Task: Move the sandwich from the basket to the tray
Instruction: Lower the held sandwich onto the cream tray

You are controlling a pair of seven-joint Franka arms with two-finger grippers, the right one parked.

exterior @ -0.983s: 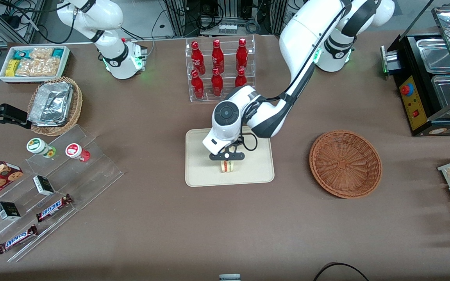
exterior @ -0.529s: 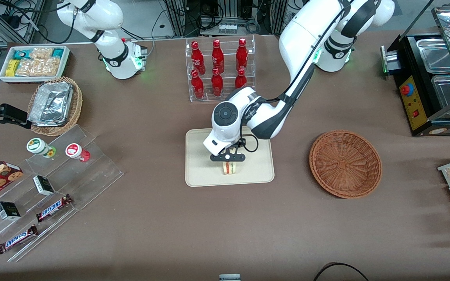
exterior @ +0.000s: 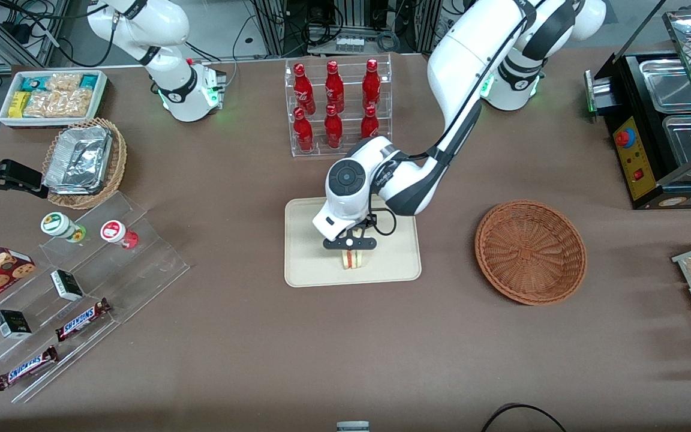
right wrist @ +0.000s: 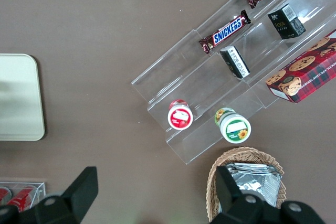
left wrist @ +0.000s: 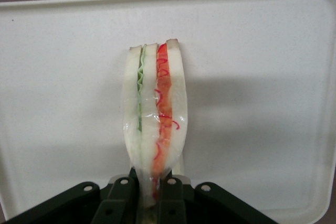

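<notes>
The sandwich (exterior: pixel 354 260), a pale wedge with red and green layers, stands on edge over the cream tray (exterior: pixel 309 264), nearer the front camera than the tray's middle. My left gripper (exterior: pixel 352 252) hangs straight above it, shut on the sandwich's upper edge. In the left wrist view the black fingers (left wrist: pixel 176 195) pinch the sandwich (left wrist: pixel 155 108) against the pale tray (left wrist: pixel 262 51). I cannot tell whether the wedge touches the tray. The reddish-brown basket (exterior: pixel 501 240) lies empty toward the working arm's end of the table.
A clear rack of red bottles (exterior: pixel 336 105) stands farther from the front camera than the tray. A black food warmer (exterior: pixel 660 129) sits at the working arm's end. Toward the parked arm's end lie acrylic steps with snacks (exterior: pixel 81 282), a tan basket of foil containers (exterior: pixel 84 162) and a white snack bin (exterior: pixel 51 96).
The gripper with the sandwich has shifted slightly toward the working arm's end of the tray and a little lower. The grip on the sandwich is unchanged.
</notes>
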